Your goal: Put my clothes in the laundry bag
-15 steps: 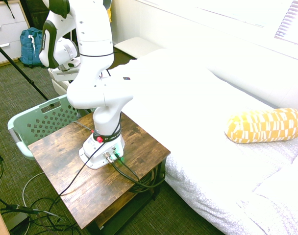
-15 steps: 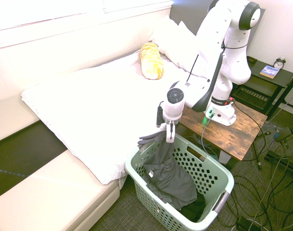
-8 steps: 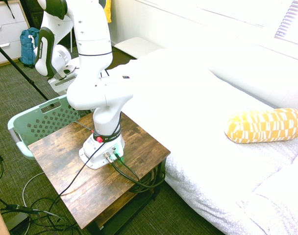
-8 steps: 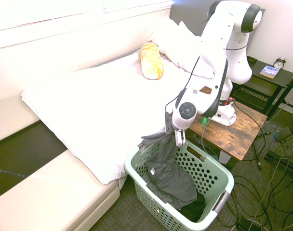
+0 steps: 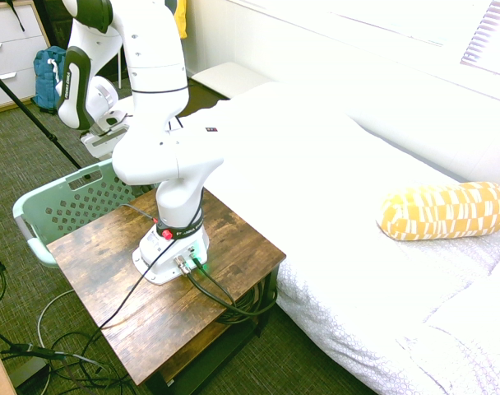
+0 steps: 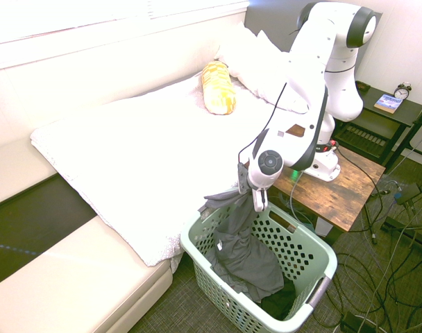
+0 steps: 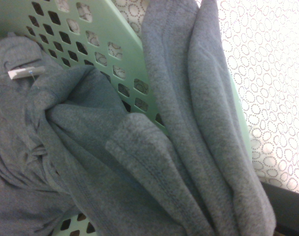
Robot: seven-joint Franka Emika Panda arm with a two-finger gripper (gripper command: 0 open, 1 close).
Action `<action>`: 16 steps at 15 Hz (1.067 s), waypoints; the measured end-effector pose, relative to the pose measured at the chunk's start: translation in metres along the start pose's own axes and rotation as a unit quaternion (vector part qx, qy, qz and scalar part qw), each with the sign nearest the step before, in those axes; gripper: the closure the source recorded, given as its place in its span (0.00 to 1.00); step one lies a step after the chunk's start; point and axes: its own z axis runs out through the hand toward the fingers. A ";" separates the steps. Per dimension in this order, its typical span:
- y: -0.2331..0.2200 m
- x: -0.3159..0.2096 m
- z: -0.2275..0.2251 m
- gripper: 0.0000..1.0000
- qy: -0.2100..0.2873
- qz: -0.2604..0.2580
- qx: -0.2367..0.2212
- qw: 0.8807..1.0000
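gripper [image 6: 257, 198] pinches clothes [image 6: 244, 253] (mostly draped inside) over laundry bag [image 6: 315, 267].

- Setting: a home bedroom, lived in.
- Bed [image 5: 340, 189] with a white dotted cover fills most of the room; taken as landmark.
- On the bed: a yellow-and-white patterned cylindrical pillow [image 5: 444, 211] and white pillows [image 6: 249, 59] at the head end.
- Beside the bed: a wooden side table [image 5: 164, 288], with a mint-green laundry basket [image 6: 266, 277] of grey clothes [image 6: 242, 253] next to it.
- Beyond the head of the bed: a low stand with an alarm clock [image 6: 402, 91] and a book [image 6: 388, 103].
- Away from the bed: white drawers [image 5: 11, 49], a blue backpack [image 5: 48, 78], green carpet [image 5: 28, 156].
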 end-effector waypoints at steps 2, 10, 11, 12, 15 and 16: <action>-0.001 0.004 -0.001 0.00 0.000 0.002 0.001 1.000; 0.027 0.227 -0.016 0.00 -0.086 0.129 0.035 0.987; 0.048 0.265 -0.007 0.00 -0.097 0.156 0.035 0.982; 0.074 0.302 0.004 0.00 -0.108 0.188 0.036 0.976; 0.175 0.399 0.051 0.00 -0.145 0.282 0.043 0.947; 0.218 0.421 0.074 0.00 -0.160 0.315 0.047 0.934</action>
